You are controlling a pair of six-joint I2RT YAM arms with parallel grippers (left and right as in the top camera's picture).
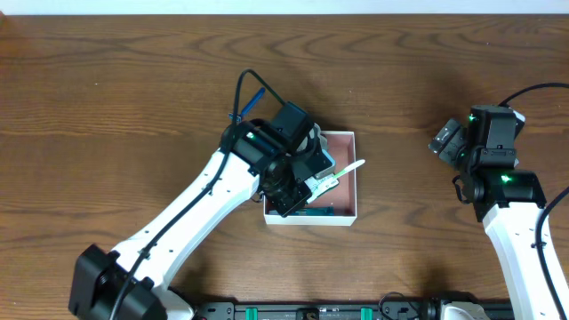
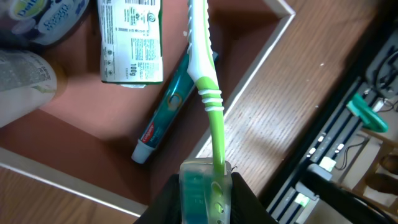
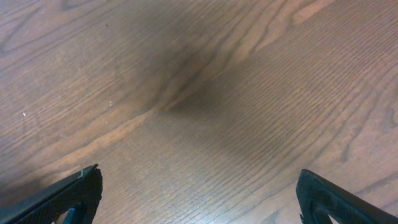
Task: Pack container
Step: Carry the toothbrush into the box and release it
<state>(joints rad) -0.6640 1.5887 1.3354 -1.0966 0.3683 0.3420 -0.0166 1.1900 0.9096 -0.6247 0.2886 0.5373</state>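
The container (image 1: pixel 352 178) is a square white-walled box with a pinkish-brown floor (image 2: pixel 81 130), at the table's middle. My left gripper (image 1: pixel 307 188) is over it, shut on the capped head of a green and white toothbrush (image 2: pixel 210 93), whose handle points out over the box (image 1: pixel 348 169). Inside lie a teal toothpaste tube (image 2: pixel 168 109), a white and green packet (image 2: pixel 132 43), a round tub (image 2: pixel 43 18) and a pale bottle (image 2: pixel 25 84). My right gripper (image 3: pixel 199 193) is open and empty above bare wood at the right (image 1: pixel 449 142).
A dark rail with cables and green clips (image 2: pixel 367 112) runs along the table's front edge, close to the container. The wooden table (image 1: pixel 107 107) spreads all round.
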